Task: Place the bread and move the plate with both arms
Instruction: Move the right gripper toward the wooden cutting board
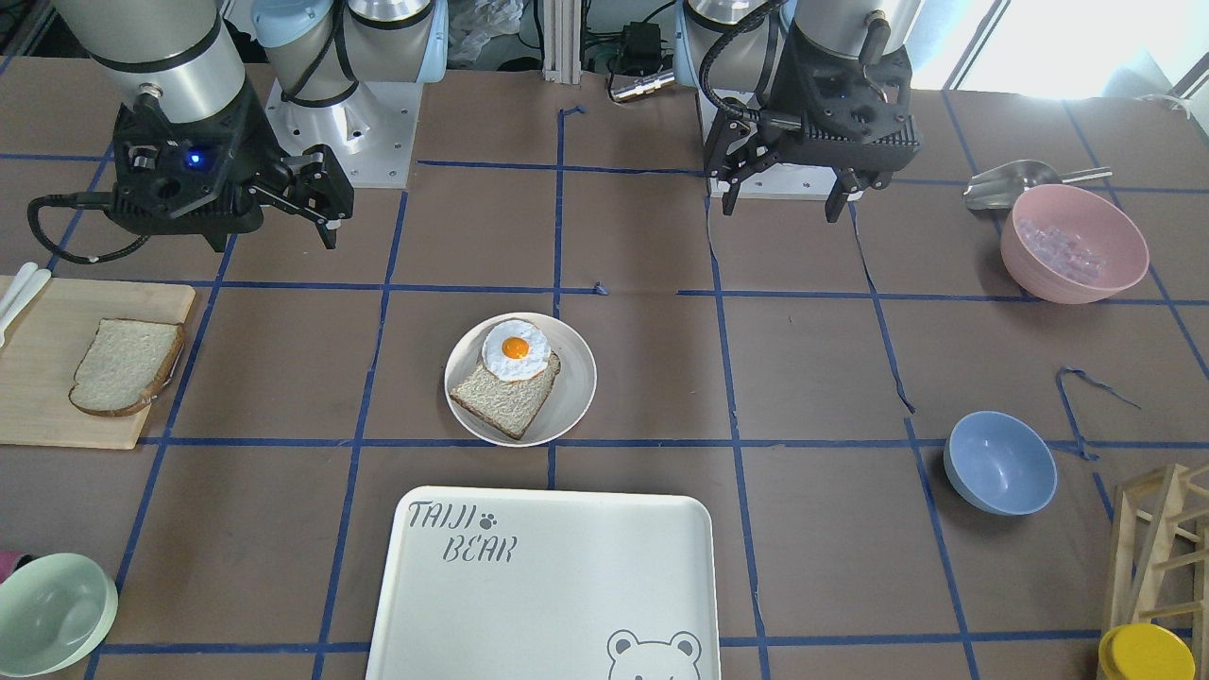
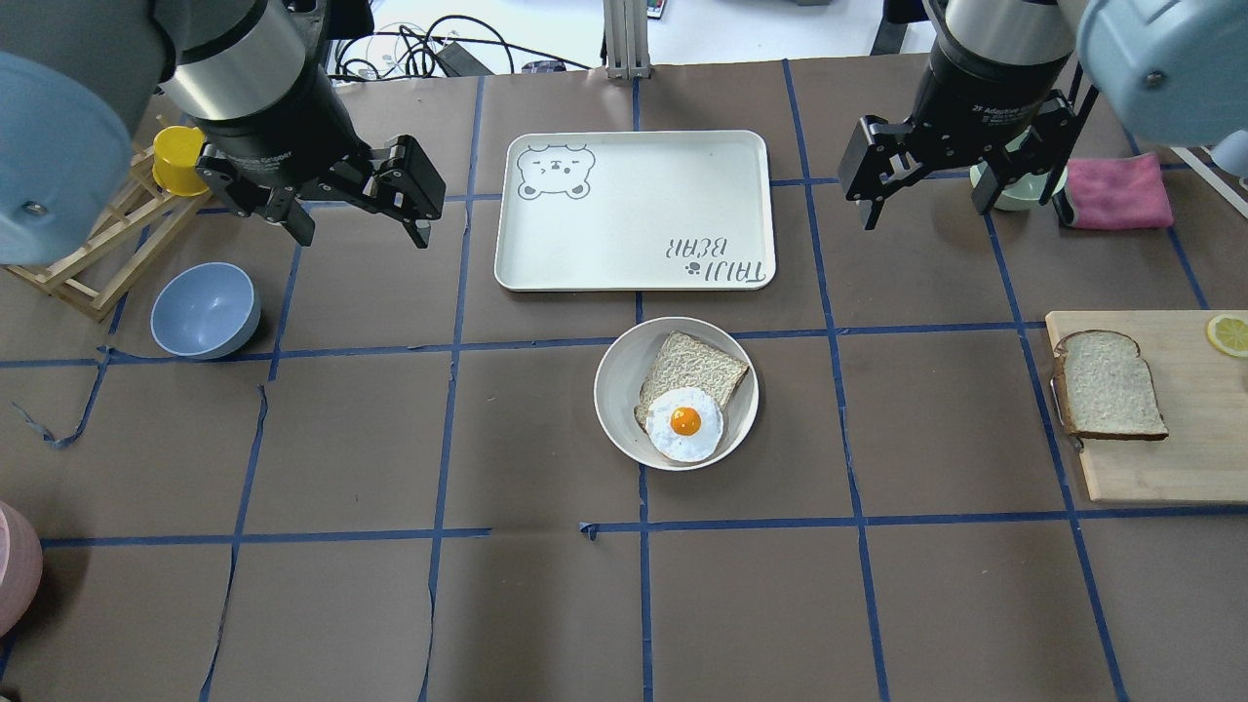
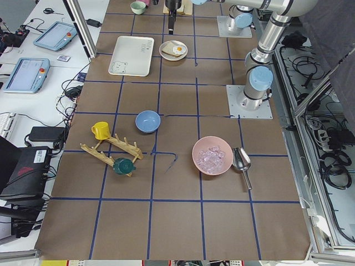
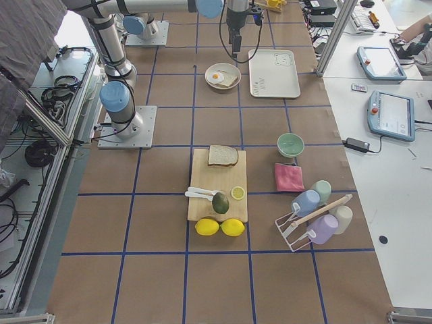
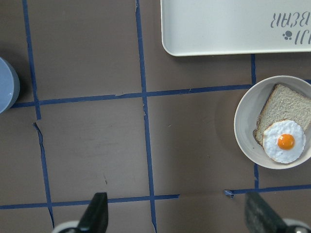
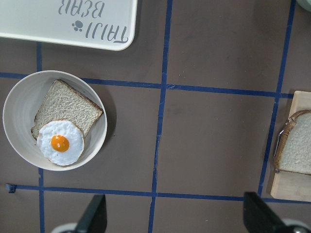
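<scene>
The bread (image 2: 1107, 385) is a pale slice lying flat on a wooden cutting board (image 2: 1150, 463) at the table's right; it also shows in the front view (image 1: 127, 364) and at the right wrist view's edge (image 6: 296, 148). The plate (image 2: 614, 390) sits mid-table and holds a tanner slice (image 2: 697, 363) with a fried egg (image 2: 684, 422) on it. My left gripper (image 2: 361, 219) hangs open and empty above the table, left of the tray. My right gripper (image 2: 924, 210) hangs open and empty, right of the tray. Both are well apart from plate and bread.
The "TAIJI BEAR" tray (image 2: 634, 210) lies just beyond the plate. A blue bowl (image 2: 205, 310), a wooden rack with a yellow cup (image 2: 180, 159), a pink cloth (image 2: 1116, 190), a green bowl (image 2: 1019, 190) and a lemon slice (image 2: 1227, 333) stand around the edges. A pink bowl (image 1: 1074, 243) stands near the left arm's base.
</scene>
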{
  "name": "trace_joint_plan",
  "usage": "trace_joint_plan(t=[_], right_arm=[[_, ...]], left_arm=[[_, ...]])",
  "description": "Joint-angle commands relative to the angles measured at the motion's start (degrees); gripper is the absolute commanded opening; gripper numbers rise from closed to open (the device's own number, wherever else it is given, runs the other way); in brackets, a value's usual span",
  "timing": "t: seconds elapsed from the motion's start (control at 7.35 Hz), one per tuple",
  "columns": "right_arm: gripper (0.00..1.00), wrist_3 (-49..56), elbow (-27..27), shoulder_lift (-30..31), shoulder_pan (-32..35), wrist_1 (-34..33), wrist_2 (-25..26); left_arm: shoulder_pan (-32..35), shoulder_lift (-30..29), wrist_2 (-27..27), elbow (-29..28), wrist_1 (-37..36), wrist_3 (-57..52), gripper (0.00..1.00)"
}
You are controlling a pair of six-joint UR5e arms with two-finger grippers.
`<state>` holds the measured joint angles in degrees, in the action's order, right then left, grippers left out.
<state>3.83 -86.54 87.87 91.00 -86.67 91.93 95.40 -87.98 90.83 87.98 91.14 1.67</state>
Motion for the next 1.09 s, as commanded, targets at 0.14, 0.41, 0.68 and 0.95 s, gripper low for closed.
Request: trace_joint_plan(t=[0.14,0.41,0.68,0.95], right_arm=[[1.0,3.3,-2.3,-0.2,-5.2,-0.5,0.2],[1.0,3.6,-6.9,-1.6,-13.8,-3.9,3.6],[1.0,7.0,-10.9,-5.8,-16.3,-14.9,7.2],[1.0,8.4,-12.5,-9.2,-20.0,-19.9,6.9]], left_arm=[[0.0,0.0,0.0,0.0,0.0,0.0,1.0],[0.0,0.0,0.0,0.0,0.0,0.0,1.0],[0.0,0.0,0.1,-0.1,0.0,0.0,1.0],[0.0,0.0,0.1,-0.1,0.0,0.0,1.0]])
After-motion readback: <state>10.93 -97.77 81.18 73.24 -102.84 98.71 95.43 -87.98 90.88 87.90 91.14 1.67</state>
